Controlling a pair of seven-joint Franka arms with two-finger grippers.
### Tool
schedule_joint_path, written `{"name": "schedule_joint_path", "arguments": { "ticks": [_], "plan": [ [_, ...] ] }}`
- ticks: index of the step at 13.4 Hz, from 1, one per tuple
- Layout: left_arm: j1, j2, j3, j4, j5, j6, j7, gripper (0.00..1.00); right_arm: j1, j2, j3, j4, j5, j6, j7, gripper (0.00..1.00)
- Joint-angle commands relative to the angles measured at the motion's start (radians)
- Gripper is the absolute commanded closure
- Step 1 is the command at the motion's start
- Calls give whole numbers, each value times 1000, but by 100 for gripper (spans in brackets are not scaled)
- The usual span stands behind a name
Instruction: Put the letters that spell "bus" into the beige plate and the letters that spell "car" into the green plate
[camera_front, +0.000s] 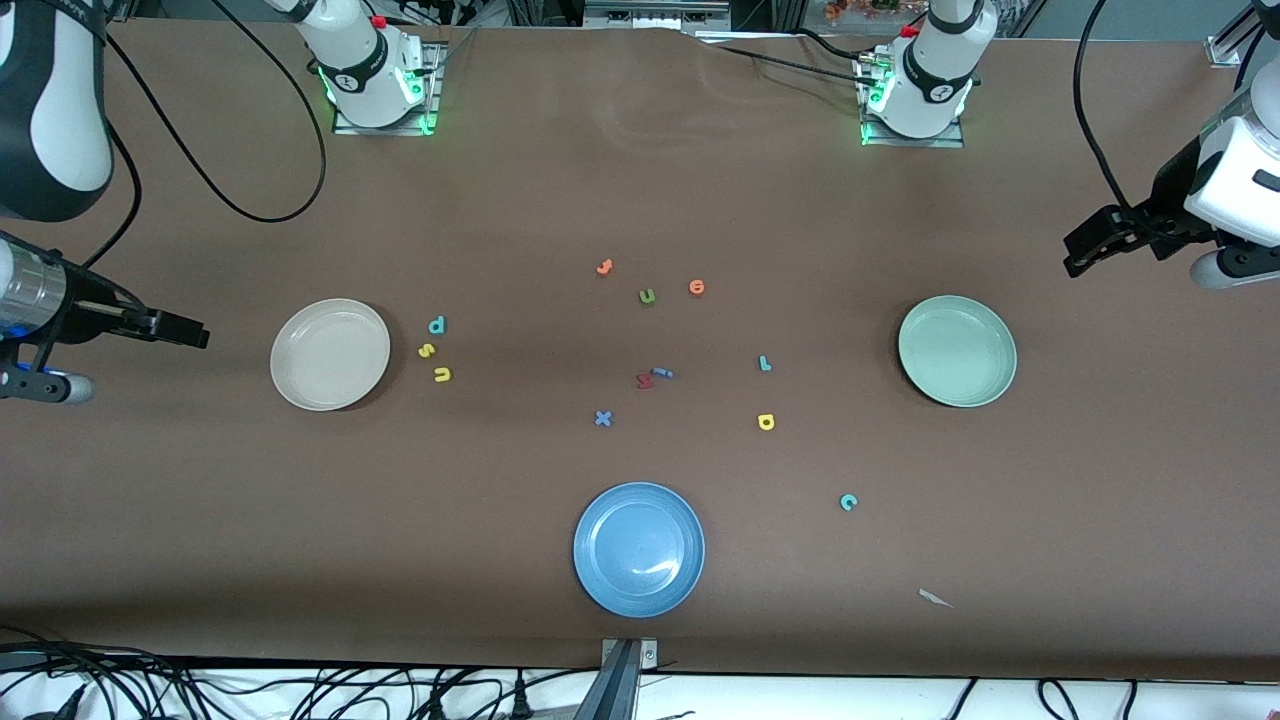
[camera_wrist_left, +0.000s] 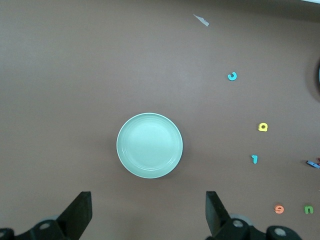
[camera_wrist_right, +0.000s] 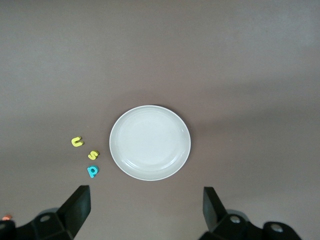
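On the brown tabletop (camera_front: 560, 180) the round, shallow cream-beige plate (camera_front: 330, 354) sits toward the right arm's end, with nothing in it, and just beside it, on the side toward the middle, lie three tiny foam letters in a short column: the teal "b" (camera_front: 437, 324), which reads as a p, the yellow "s" (camera_front: 427, 350) and the yellow "u" (camera_front: 442, 374), the "u" nearest the front camera. The round, shallow pale mint-green plate (camera_front: 957, 350) sits toward the left arm's end, likewise bare. Its letters are scattered between it and the middle: the light teal-blue hooked "r" (camera_front: 765, 363), the yellow round "a" (camera_front: 766, 422) nearer the camera, and the teal "c" (camera_front: 848, 502) nearer again. In the centre lie an orange hooked letter (camera_front: 604, 267), an olive-green "u" (camera_front: 647, 296), an orange round letter (camera_front: 697, 287), a dark red letter (camera_front: 645, 380) touching a small blue piece (camera_front: 662, 373), and a blue "x" (camera_front: 602, 418). A round blue plate (camera_front: 639, 549) rests nearest the camera, and a small white scrap (camera_front: 935, 598) lies toward the left arm's end. The right claw (camera_wrist_right: 145, 212) hangs in the air over the tabletop beside the beige plate, released, fingers spread wide and holding nothing. The left claw (camera_wrist_left: 148, 215) hangs over the tabletop beside the green plate, released as well, fingers wide apart.
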Motion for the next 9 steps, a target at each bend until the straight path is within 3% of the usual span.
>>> {"name": "schedule_joint_path", "arguments": {
  "ticks": [1,5,9],
  "plan": [
    [9,5,-4,21,-24,-19,-1,0,21,-7,3,7,-87,12,14,1],
    [60,8,4,18,-105,-21,2,0,21,-7,3,4,-83,17,14,1],
    [60,7,-2,18,-108,-31,4,0,21,-5,4,1,-83,15,14,1]
  ]
}}
